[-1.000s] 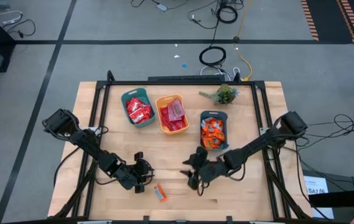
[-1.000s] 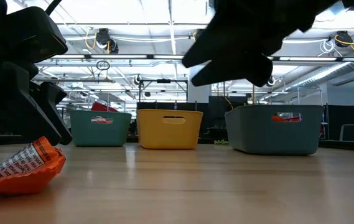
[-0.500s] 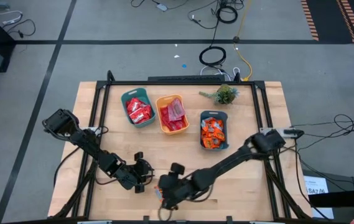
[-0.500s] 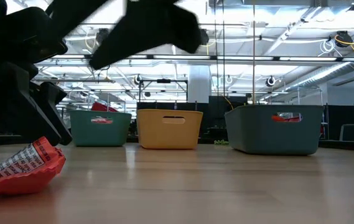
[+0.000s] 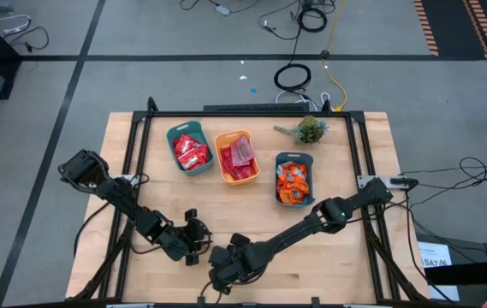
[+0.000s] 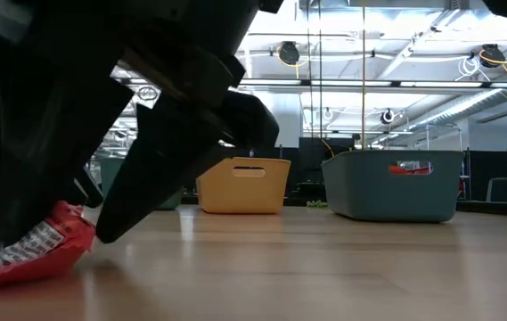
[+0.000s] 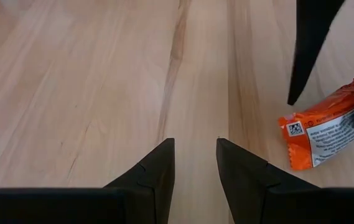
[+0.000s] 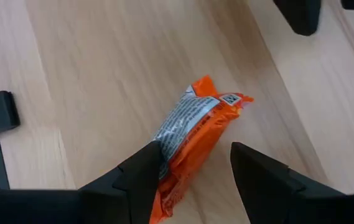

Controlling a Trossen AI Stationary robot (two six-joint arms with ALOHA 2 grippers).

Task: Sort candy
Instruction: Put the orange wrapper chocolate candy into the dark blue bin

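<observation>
One orange wrapped candy (image 8: 192, 134) is left loose on the table's near edge; the rest appears sorted. Red candies are held in the teal bin (image 5: 189, 149), red and pink-mauve packets in the orange bin (image 5: 237, 156), orange ones in the grey-teal bin (image 5: 294, 179). The right gripper (image 8: 194, 167) is seen part-open, straddling the candy, not yet closed. The left gripper (image 7: 195, 163), narrowly open and empty, is parked beside it.

One orange wrapped candy (image 8: 192, 137) lies flat on the bare wood; red, pink and orange candies fill the bins.
</observation>
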